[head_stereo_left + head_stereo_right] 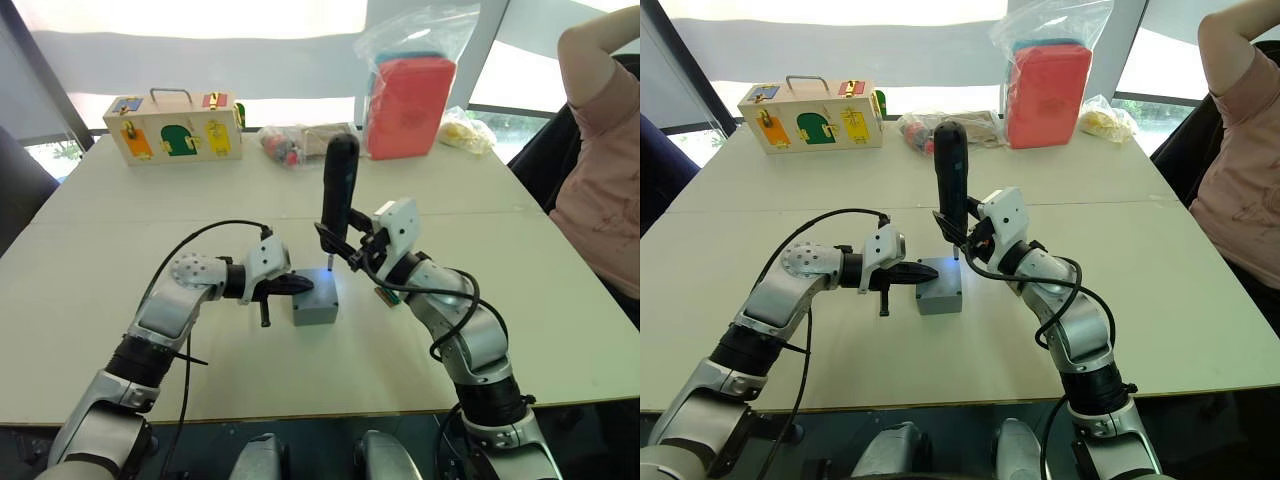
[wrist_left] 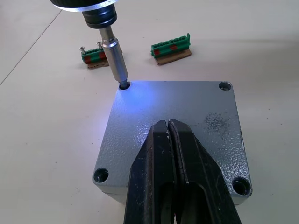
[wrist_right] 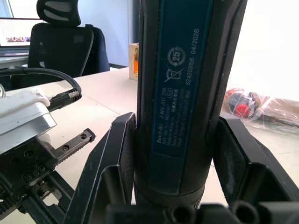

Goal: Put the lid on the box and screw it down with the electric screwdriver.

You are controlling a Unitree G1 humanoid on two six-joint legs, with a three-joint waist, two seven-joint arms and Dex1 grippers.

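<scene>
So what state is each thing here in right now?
lid: seated on the box, pressed by the left end effector.
box: closed by the lid, flat on the table.
electric screwdriver: upright, light on, bit in a corner screw hole.
left end effector: shut, tips resting on the lid.
right end effector: clamped around the screwdriver.
wooden box: doors closed.
red case: upright inside a clear bag.

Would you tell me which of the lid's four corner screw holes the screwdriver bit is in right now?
The hole lit blue, nearest the green connector strips; the electric screwdriver stands in it. The lid's other three are empty.
</scene>
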